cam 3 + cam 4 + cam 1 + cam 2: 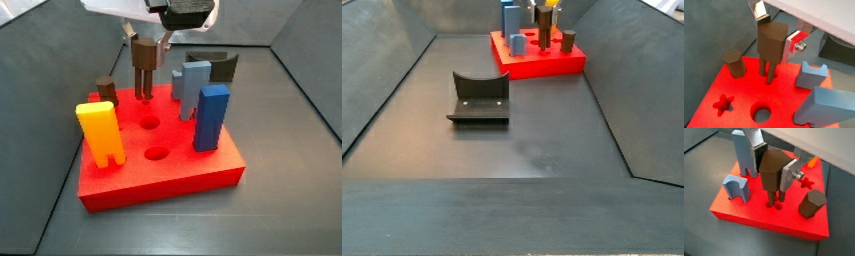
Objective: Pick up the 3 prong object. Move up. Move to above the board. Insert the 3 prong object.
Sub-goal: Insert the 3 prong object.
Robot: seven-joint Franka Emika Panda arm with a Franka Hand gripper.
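The silver fingers (785, 177) of the gripper (777, 31) are closed narrowly on the upper part of the 3 prong object (771, 42), which is held upright over the board (751, 213). Its thin prongs are set at the small holes in the board, beside the short brown cylinder (735, 63) and near the star-shaped hole (723, 103). No writing can be read.

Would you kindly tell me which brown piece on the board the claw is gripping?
The claw grips the tall 3 prong object, prongs at the board; the short brown cylinder stands free.
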